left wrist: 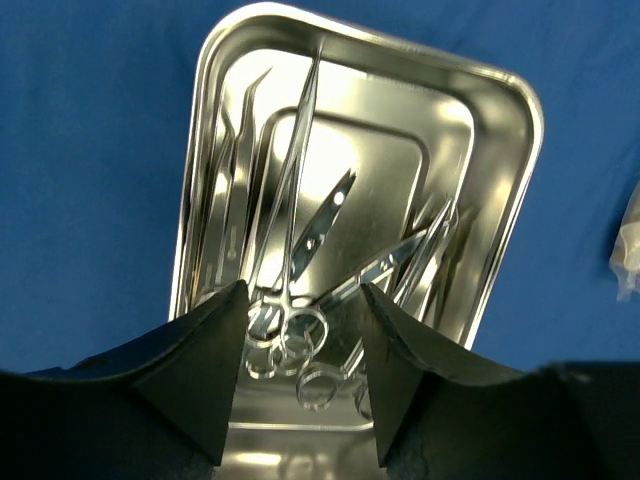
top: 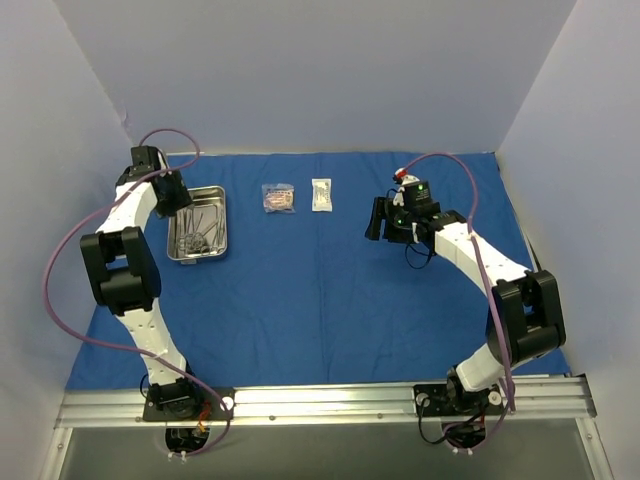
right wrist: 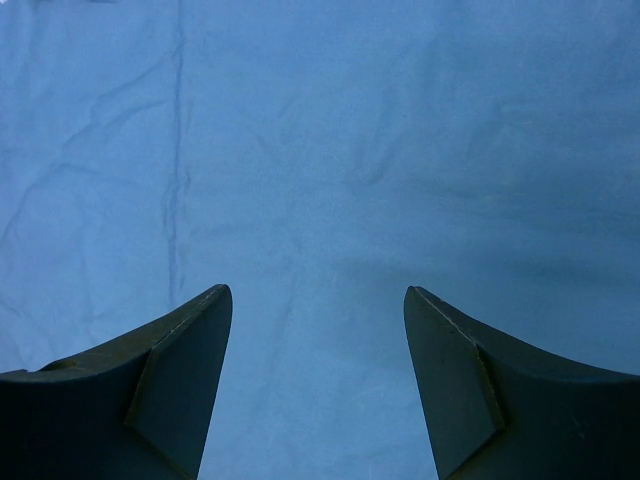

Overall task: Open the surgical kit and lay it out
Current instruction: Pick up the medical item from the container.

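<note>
Several scissor-like instruments (left wrist: pixel 300 335) lie tangled with thin tweezers (left wrist: pixel 235 160) in the steel tray (left wrist: pixel 520 150), which sits at the far left of the spread blue cloth (top: pixel 330 290) on the table, two clear packets (top: pixel 278 198) near it on the right. The left fingers (left wrist: pixel 200 370) hang over the ring handles, partly open and straddling them, with no grip showing. The right fingers (right wrist: pixel 160 390) stand wide over bare cloth, empty. To lift one instrument cleanly, the left fingers should probably centre on a single ring, come down until both tips flank it, then close gently so that the neighbours are not dragged along
</note>
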Motion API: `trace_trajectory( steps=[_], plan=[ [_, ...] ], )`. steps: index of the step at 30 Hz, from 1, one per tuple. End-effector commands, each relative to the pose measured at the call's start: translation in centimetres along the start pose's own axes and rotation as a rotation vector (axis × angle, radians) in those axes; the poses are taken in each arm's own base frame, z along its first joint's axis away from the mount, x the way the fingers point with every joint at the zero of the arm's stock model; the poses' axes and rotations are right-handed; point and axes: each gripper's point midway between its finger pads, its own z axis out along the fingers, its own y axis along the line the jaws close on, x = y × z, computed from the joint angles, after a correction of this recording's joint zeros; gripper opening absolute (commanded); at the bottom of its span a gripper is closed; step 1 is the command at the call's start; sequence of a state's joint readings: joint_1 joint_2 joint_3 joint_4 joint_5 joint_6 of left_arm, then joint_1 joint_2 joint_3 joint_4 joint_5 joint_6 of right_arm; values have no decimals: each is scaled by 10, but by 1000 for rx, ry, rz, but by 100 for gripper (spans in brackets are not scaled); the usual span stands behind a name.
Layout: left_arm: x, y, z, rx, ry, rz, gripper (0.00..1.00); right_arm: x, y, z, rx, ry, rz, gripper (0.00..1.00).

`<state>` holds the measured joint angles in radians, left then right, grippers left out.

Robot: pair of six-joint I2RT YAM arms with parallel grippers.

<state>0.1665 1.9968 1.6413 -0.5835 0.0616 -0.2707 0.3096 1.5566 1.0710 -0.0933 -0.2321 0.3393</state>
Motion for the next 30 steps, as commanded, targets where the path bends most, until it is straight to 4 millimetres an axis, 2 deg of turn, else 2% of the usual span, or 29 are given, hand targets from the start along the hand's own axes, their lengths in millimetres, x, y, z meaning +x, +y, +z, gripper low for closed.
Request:
trace_trajectory(
  steps=[1,3,9,14,17,30],
  plan=[
    [-27,-10,10,11,-60,45,56,-15,5,2,4,-32,-10,65],
    [-31,-18,13,12,-65,72,56,-15,4,5,7,-27,-9,65],
    [-26,-17,34,-21,-20,105,54,-17,4,9,11,-27,-6,65],
    [-23,-9,47,-68,22,119,53,-18,4,13,14,-23,0,65],
    [-20,-7,53,-74,41,119,45,-18,5,16,10,-18,2,65],
    [-5,8,74,-138,114,137,44,-18,7,23,3,-7,8,65]
  ],
)
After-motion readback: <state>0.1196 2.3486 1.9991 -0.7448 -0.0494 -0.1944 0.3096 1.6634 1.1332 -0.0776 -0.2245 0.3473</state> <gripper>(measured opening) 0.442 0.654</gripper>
